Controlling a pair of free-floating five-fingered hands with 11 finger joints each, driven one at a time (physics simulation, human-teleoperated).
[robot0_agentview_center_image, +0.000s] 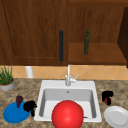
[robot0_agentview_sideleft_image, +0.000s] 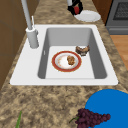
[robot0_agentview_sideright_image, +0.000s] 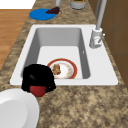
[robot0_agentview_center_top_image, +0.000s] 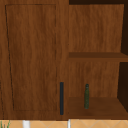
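My right hand (robot0_agentview_center_image: 107, 96) hovers over the counter right of the sink, just beyond a white plate (robot0_agentview_center_image: 116, 116), and is shut on a small red round thing (robot0_agentview_sideright_image: 37, 90). It also shows as the right hand (robot0_agentview_sideright_image: 37, 78) in the right side view. My left hand (robot0_agentview_center_image: 30, 106) hangs at the right edge of a blue plate (robot0_agentview_center_image: 13, 113) that carries dark grapes (robot0_agentview_center_image: 19, 100). In the sink (robot0_agentview_sideleft_image: 100, 65) lies a red-rimmed plate (robot0_agentview_sideleft_image: 62, 68) with a brown bit of food (robot0_agentview_sideleft_image: 71, 60). A brown crescent-shaped piece (robot0_agentview_sideleft_image: 82, 50) lies beside it. A large red round shape (robot0_agentview_center_image: 67, 114) covers the sink's front.
The faucet (robot0_agentview_center_image: 68, 76) stands behind the basin. A potted plant (robot0_agentview_center_image: 6, 78) and a white cylinder (robot0_agentview_center_image: 29, 72) are at the back left. A green bottle (robot0_agentview_center_top_image: 86, 96) stands on the open shelf beside a cabinet door with a dark handle (robot0_agentview_center_top_image: 61, 98). A stove (robot0_agentview_sideleft_image: 118, 15) adjoins the counter.
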